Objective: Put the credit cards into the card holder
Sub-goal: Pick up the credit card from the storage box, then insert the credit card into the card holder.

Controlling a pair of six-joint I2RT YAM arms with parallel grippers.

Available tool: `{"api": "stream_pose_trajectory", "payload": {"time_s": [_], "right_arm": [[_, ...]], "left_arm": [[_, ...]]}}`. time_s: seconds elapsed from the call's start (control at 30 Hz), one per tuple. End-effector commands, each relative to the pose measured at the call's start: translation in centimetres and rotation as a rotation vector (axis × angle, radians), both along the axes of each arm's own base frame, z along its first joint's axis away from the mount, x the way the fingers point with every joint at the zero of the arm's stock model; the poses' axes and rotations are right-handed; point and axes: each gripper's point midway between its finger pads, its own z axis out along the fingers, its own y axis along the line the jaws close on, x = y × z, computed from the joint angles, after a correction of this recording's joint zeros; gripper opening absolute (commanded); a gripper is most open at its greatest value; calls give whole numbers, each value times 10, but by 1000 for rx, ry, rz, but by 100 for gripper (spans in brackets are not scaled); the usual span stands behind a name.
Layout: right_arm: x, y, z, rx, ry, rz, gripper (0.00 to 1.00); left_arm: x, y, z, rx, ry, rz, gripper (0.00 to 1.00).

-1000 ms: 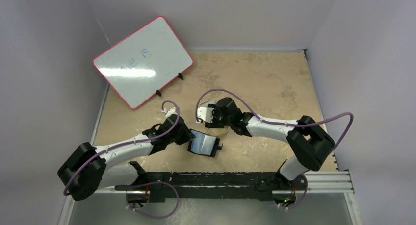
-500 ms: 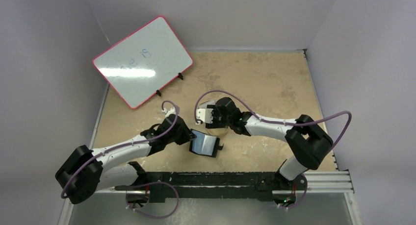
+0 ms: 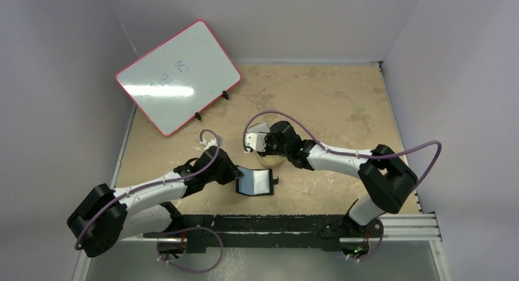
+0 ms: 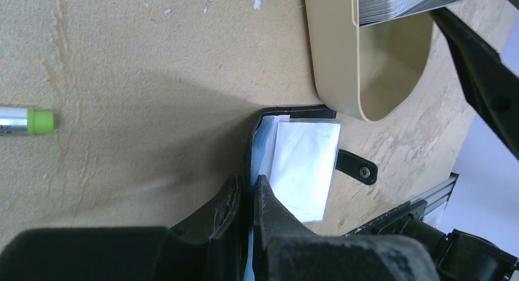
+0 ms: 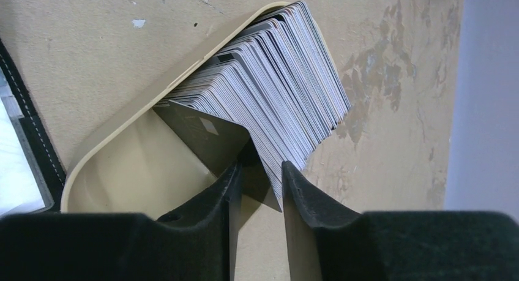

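Left pincer [image 4: 248,192]: clamping card holder [image 4: 306,164], 9 o'clock edge.
Right pincer [image 5: 258,177]: part-closed, straddling credit cards [image 5: 281,85] in tan tin [image 5: 116,171]; grip unclear.
Risk: pinching several cards, toppling stack.

Soft, even light falls from above on the counter [image 3: 330,103], and the rail along its near edge sits in shadow. The whiteboard [image 3: 177,79] at the far left corner carries a white glare streak. In the left wrist view the card holder [image 4: 304,164] has its clear pocket washed out white, a broad soft shadow lies beside it, and the left end effector [image 4: 248,192] is a dark blur. In the right wrist view the credit cards [image 5: 287,79] are sharp and the right end effector [image 5: 260,174] is out of focus.
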Motion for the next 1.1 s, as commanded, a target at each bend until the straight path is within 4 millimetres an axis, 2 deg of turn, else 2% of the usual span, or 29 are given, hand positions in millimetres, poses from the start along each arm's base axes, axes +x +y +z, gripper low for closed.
{"api": "stream_pose_trajectory", "payload": {"time_s": [0.0,0.2,0.5,0.7,0.77,0.97,1.07], "right_arm": [[14,6,33,92,-93,-36,30],[10,5,37,101,-70,-40,19],[-2,4,47,120,-5,-41,1],[-11,2,57,143,45,-52,0],[-15,4,66,179,62,-57,0],[-17,5,98,306,76,-133,0],[-21,7,113,407,128,-198,0]], "left_arm": [[6,-6,12,-57,-33,9,5],[4,-5,13,-55,-31,4,8],[1,-1,13,-6,-33,-21,21],[1,5,15,45,-40,-25,27],[1,5,15,44,-41,-27,25],[-3,1,14,38,-43,-51,7],[-4,-7,17,-3,-45,-68,2]]}}
